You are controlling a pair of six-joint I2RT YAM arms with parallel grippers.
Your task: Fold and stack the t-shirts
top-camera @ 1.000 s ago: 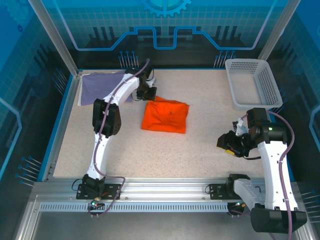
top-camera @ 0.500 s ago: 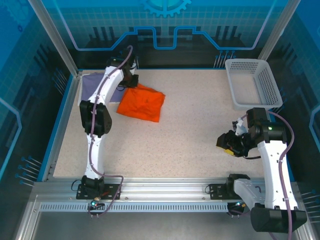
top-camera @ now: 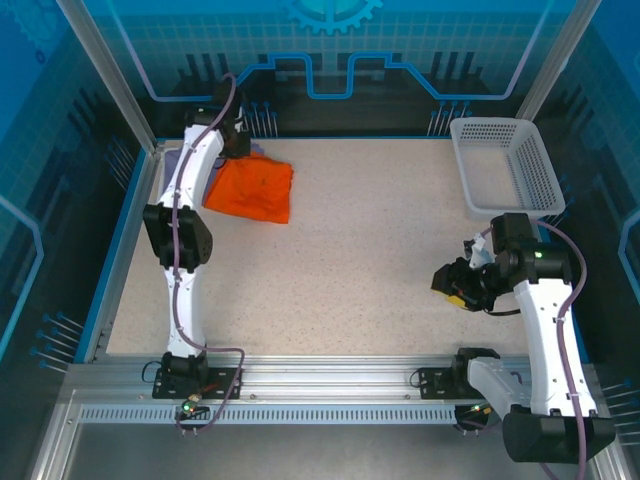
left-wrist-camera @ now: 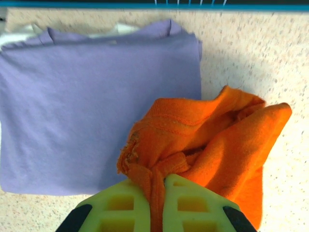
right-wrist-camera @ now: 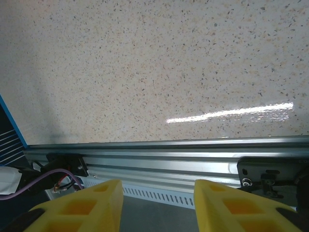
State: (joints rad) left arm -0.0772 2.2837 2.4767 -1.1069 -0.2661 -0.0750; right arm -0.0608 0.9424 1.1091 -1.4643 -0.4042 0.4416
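While left gripper pinches bunched orange cloth t-shirt above flat lavender cloth t-shirt — presumably for stacking — right gripper hangs part-open, empty.

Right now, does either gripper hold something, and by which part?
The left gripper pinches the orange t-shirt by a bunched edge; the right gripper holds nothing.

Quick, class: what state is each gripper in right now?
Left gripper: closed, holding the orange shirt.
Right gripper: open, holding nothing.
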